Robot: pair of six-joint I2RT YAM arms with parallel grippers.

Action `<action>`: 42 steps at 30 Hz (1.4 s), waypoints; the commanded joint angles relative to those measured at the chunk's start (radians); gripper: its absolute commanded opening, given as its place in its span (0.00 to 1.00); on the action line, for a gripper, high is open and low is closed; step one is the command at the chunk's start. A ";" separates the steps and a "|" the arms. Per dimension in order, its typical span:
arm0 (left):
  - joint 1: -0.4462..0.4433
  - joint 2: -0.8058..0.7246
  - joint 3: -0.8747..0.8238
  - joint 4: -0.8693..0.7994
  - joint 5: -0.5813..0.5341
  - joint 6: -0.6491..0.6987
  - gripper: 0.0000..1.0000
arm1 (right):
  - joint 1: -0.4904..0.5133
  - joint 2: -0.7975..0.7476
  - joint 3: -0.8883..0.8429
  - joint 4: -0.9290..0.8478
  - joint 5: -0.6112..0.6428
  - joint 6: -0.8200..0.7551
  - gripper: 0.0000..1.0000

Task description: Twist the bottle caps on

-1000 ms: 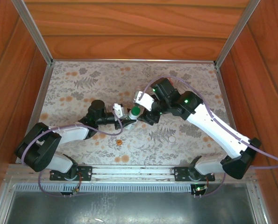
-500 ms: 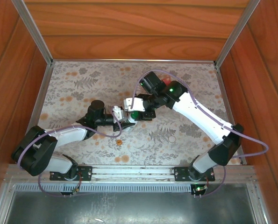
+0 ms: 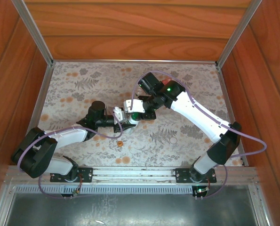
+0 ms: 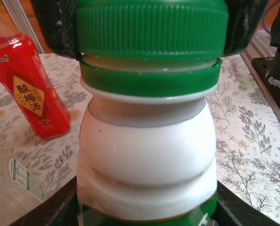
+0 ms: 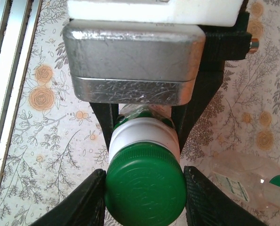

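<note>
Floral mat [image 4: 252, 136]; red bottle [image 4: 30, 89], label 酸梅汤; white bottle [image 4: 147, 155], green cap [image 4: 151, 30]

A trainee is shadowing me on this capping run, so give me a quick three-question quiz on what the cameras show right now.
1. True or false: the right gripper is closed on the orange cap.
2. What does the left gripper hold? A) a loose cap B) the white bottle C) nothing
3. Short answer: where does the orange cap lie?

Key
1. False: its fingers clamp the green cap, which sits on the white bottle's neck.
2. B
3. Loose on the floral mat, on the arm-base side of the grippers, touched by neither.
</note>
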 commanded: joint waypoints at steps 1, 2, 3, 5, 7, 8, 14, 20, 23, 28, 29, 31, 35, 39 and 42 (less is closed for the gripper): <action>0.009 -0.007 0.039 -0.005 -0.012 0.019 0.51 | -0.008 -0.004 0.004 0.008 -0.004 0.075 0.39; 0.008 -0.006 0.046 -0.005 -0.031 0.019 0.51 | -0.009 -0.004 0.004 0.029 0.002 0.138 0.36; 0.008 -0.002 0.052 -0.005 -0.050 0.021 0.51 | -0.009 -0.004 0.001 0.069 0.014 0.240 0.33; 0.008 0.006 0.057 -0.005 -0.079 0.038 0.51 | -0.009 -0.011 -0.011 0.156 0.057 0.487 0.29; 0.009 0.010 0.059 -0.005 -0.094 0.047 0.52 | -0.007 -0.023 -0.039 0.218 0.106 0.751 0.23; 0.008 0.013 0.061 -0.005 -0.099 0.051 0.52 | -0.006 -0.029 -0.052 0.223 0.112 0.859 0.19; 0.010 0.036 0.069 -0.005 -0.087 0.045 0.52 | 0.014 -0.031 -0.062 0.194 0.069 1.382 0.17; 0.009 0.021 0.055 -0.004 -0.087 0.040 0.52 | 0.014 -0.043 -0.044 0.127 0.090 1.050 0.40; 0.011 0.002 0.034 -0.005 -0.085 0.050 0.52 | 0.013 -0.085 -0.062 0.101 0.079 0.718 0.59; 0.011 -0.001 0.016 -0.010 -0.043 0.053 0.52 | 0.012 -0.174 -0.152 0.140 0.038 0.239 0.75; 0.012 0.000 0.017 -0.011 -0.031 0.048 0.52 | 0.013 -0.174 -0.149 0.119 0.018 0.136 0.77; 0.011 0.002 0.019 -0.014 -0.008 0.043 0.52 | 0.011 -0.157 -0.113 0.061 -0.011 0.022 0.79; 0.011 -0.001 0.020 -0.020 0.018 0.040 0.52 | 0.008 -0.090 -0.041 0.003 -0.024 -0.085 0.76; 0.011 -0.007 0.019 -0.024 0.029 0.039 0.52 | 0.007 -0.029 0.011 -0.024 -0.017 -0.088 0.66; 0.012 -0.008 0.020 -0.028 0.034 0.039 0.52 | 0.004 -0.008 0.019 -0.014 -0.003 -0.081 0.60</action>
